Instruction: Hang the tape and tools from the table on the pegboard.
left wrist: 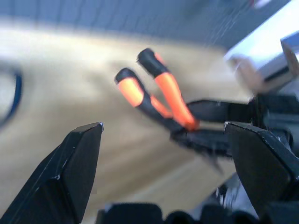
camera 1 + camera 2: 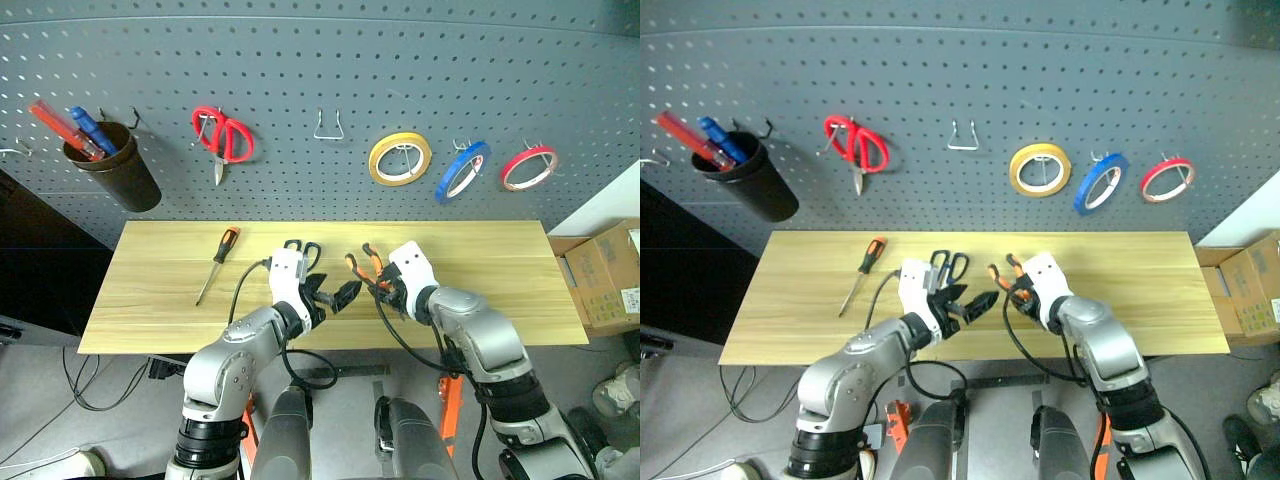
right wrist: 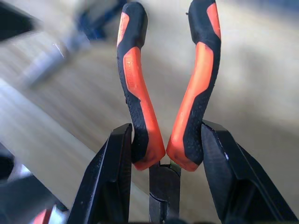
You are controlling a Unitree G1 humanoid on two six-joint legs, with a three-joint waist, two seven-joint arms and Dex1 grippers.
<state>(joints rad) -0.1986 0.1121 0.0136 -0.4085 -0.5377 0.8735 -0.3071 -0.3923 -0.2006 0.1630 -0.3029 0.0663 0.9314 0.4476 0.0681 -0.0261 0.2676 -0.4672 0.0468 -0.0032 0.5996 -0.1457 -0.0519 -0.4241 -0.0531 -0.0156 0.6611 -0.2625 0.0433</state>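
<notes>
Orange-handled pliers (image 3: 163, 107) clamped in right claw (image 3: 163, 154); head view: left claw (image 2: 335, 297) spread empty, scissors (image 2: 303, 250) behind.

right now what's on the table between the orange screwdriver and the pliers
The dark-handled scissors lie between the screwdriver and the pliers, with the open left end effector hovering just in front; the left eye view shows it.

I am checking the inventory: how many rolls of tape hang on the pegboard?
3, all on the pegboard's right part: the yellow roll, the blue tape roll beside it, then the red roll.
</notes>
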